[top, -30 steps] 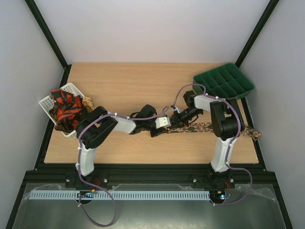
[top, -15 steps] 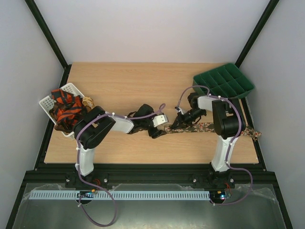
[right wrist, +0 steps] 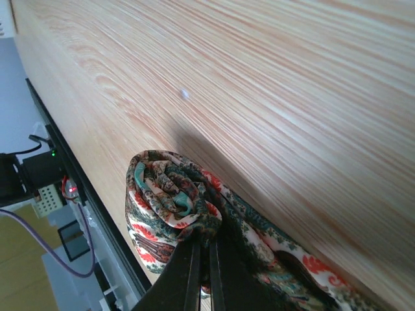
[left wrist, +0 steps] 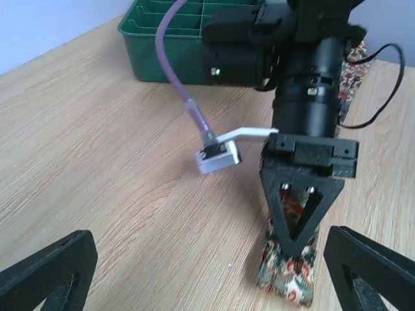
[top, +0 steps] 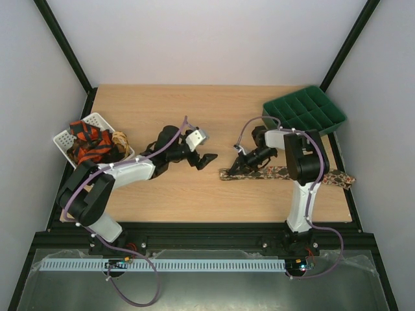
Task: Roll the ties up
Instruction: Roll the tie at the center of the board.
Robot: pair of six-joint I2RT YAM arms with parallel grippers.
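A brown-olive floral tie (top: 285,173) lies stretched across the right of the table, its far end hanging past the right edge. My right gripper (top: 238,166) is shut on its left end, where the fabric is curled into a small loose roll (right wrist: 172,194). In the left wrist view that gripper's black tip (left wrist: 297,249) presses down on the tie end (left wrist: 288,280). My left gripper (top: 202,159) hovers left of the tie, apart from it, wide open and holding nothing, its fingers (left wrist: 48,277) at the frame's bottom corners. More ties (top: 91,146), red-orange and black, fill the basket.
A white plastic basket (top: 65,138) sits at the table's left edge with a tan item (top: 120,138) in it. A green compartment tray (top: 305,111) stands at the back right, behind the right arm. The right wrist's purple cable (left wrist: 185,97) arcs over the table.
My left gripper has opened wide and drawn back left and away from the tie end. My right gripper has shut on the tie's curled end and stayed there.
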